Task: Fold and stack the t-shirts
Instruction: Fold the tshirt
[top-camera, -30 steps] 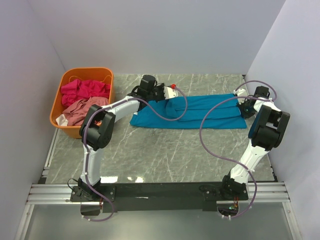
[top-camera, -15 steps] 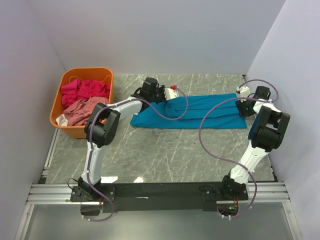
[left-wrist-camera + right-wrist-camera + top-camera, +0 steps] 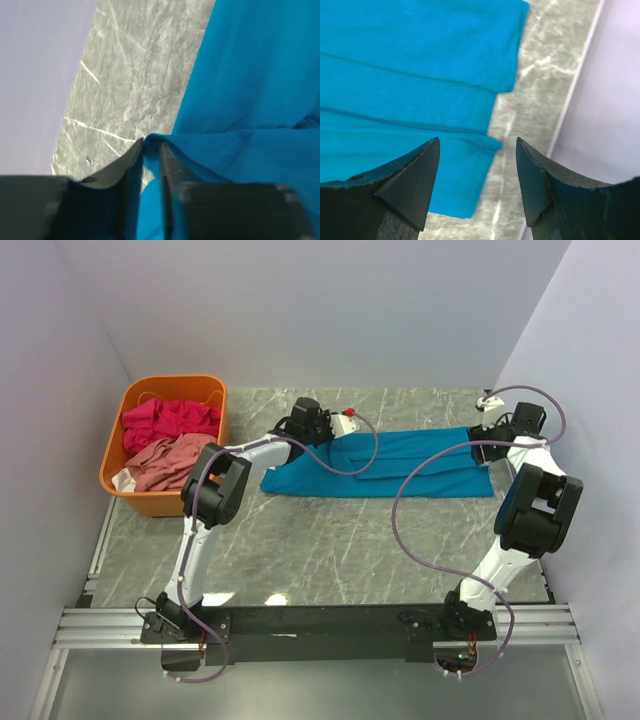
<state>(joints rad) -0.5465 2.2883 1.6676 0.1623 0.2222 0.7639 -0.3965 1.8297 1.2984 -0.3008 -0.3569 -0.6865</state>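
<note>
One teal-blue cotton t-shirt (image 3: 390,462) is laid as a folded band on the grey marbled table (image 3: 330,540) | left pincer (image 3: 151,145) barely parted at a hem fold, hold cannot be told | right pincer (image 3: 477,141) spread, empty | next fold: edges should be kept aligned.

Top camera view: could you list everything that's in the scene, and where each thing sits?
Teal-blue t-shirt: one, teal-blue, lying folded lengthwise across the table's far half.
Magenta-pink t-shirt: one, magenta, crumpled in the basket's far part.
Salmon-pink t-shirt: one, dusty pink, crumpled in the basket's near part.
Basket: one, orange, far left corner.
Table: one, grey marbled.
Left gripper: one, black, fingers close together at the teal-blue shirt's far edge, left of its middle.
Right gripper: one, black, open, at that shirt's right end.
</note>
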